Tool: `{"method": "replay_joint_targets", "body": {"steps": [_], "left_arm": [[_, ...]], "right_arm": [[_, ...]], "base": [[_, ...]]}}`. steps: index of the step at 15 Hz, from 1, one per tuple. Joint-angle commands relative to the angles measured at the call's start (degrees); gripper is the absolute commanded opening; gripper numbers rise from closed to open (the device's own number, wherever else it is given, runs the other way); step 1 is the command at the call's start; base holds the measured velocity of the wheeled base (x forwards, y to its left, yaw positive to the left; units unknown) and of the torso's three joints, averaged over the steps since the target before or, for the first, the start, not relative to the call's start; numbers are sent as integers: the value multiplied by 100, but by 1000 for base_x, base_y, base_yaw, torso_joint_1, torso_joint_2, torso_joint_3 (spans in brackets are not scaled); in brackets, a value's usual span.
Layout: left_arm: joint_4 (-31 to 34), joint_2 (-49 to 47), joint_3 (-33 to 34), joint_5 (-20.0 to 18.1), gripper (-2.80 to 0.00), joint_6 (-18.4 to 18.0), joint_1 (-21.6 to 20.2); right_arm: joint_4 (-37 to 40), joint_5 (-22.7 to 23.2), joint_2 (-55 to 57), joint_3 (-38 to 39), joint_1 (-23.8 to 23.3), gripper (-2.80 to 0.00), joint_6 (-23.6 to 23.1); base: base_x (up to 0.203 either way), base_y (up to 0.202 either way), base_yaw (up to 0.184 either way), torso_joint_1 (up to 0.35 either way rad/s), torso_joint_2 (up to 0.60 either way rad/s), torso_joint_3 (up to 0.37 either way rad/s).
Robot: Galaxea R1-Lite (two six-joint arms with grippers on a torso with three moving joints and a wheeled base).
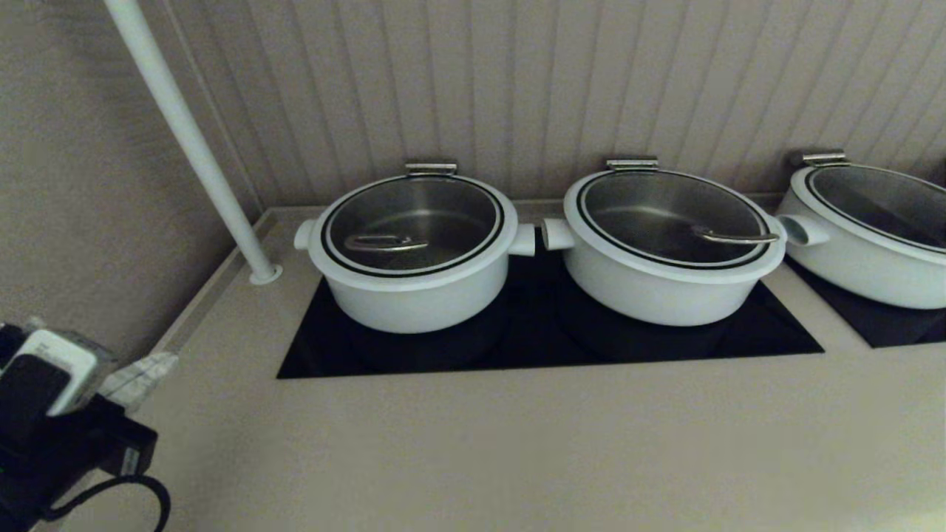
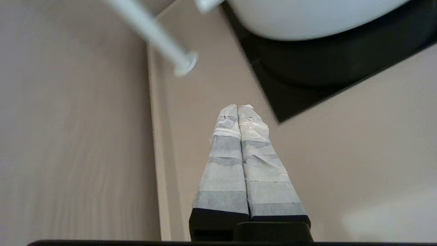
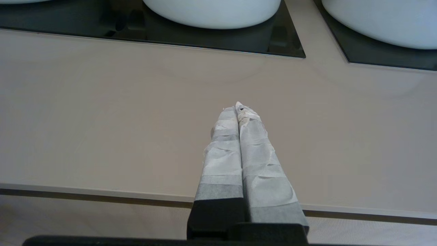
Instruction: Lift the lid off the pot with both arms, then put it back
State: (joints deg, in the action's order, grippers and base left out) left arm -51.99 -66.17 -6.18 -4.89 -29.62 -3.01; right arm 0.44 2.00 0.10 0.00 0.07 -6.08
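A: What sits closest to the robot?

B: The left arm [image 1: 52, 414], low at the near left corner of the counter [image 1: 473, 443]. Its left gripper [image 2: 238, 108] hangs over bare counter beside the side wall, fingers pressed together with nothing between them. The right gripper [image 3: 239, 107] is out of the head view; the wrist camera shows it above the counter's front part, fingers likewise closed on nothing.

A: And beyond them?

B: A black cooktop [image 1: 547, 347] set into the counter. On its left part stands the pot [image 1: 414, 295], deep and white, with a stubby handle on each side. The lid [image 1: 412, 225] rests on it, seated flat, its steel loop handle [image 1: 384, 243] lying toward the left of the glass.

A: Anything beside it?

B: A wider pot [image 1: 665, 284] just to the right, their handles nearly meeting, lid on. A third pot [image 1: 865, 244] stands farther right on a separate black panel.

A: And at the back?

B: A white pole [image 1: 192, 140] rises from the counter's far left corner, slanting up before the ribbed wall [image 1: 591, 81].
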Motion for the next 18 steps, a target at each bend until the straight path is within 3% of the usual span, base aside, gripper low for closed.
{"method": "replay_joint_targets", "body": {"steps": [1,4,10,14,16,17,18], "left_arm": [[-23,510,215,226,-280,86,-96],[61,989,583,247,-280,117,-335],[1680,2713,617,251,-280,425,-338],[3284,4146,617,226,-280,1135,-348],[4381,4913,618,228,-280,1431,-338],[4784,5067,618,253,-280,1750,-269],[4845,5114,618,264,-280,1949,-97]], "right_arm": [[0,2,8,0,1,-280,-7],[0,2,8,0,1,-280,-7],[0,2,8,0,1,-280,-7],[0,2,8,0,1,-280,-7],[0,2,8,0,1,-280,-7],[0,2,8,0,1,-280,-7],[0,2,8,0,1,-280,-7]], "base": [[0,0,0,0,0,0],[0,0,0,0,0,0],[0,0,0,0,0,0],[0,0,0,0,0,0],[0,0,0,0,0,0],[0,0,0,0,0,0],[0,0,0,0,0,0]]}}
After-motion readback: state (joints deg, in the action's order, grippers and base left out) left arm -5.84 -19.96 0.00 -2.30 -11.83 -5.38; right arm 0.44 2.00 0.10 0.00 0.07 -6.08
